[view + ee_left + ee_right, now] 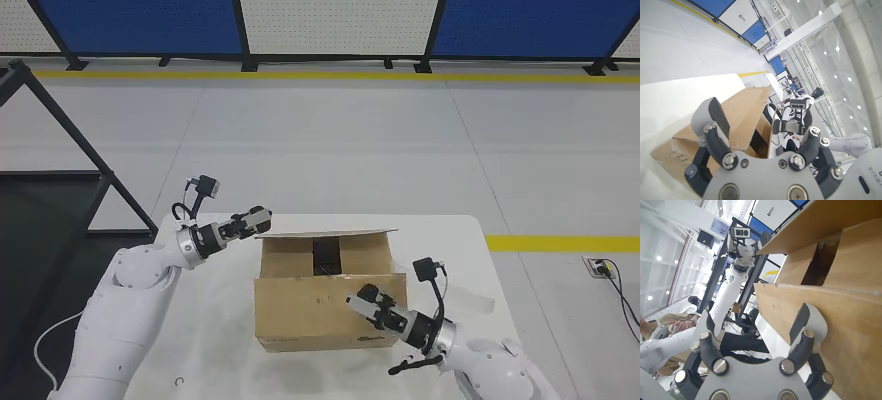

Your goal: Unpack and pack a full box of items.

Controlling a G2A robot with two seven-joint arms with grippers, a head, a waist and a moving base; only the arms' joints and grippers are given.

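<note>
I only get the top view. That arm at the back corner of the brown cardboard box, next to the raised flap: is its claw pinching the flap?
Observer: No. The left wrist view shows the left gripper open. The corner of the raised rear flap of the brown cardboard box sits between its spread fingers.
Visitor: And the claw at the front?
Observer: The right wrist view shows the right gripper open too. It holds nothing, and one of its fingers lies over the box's near cardboard face.
</note>
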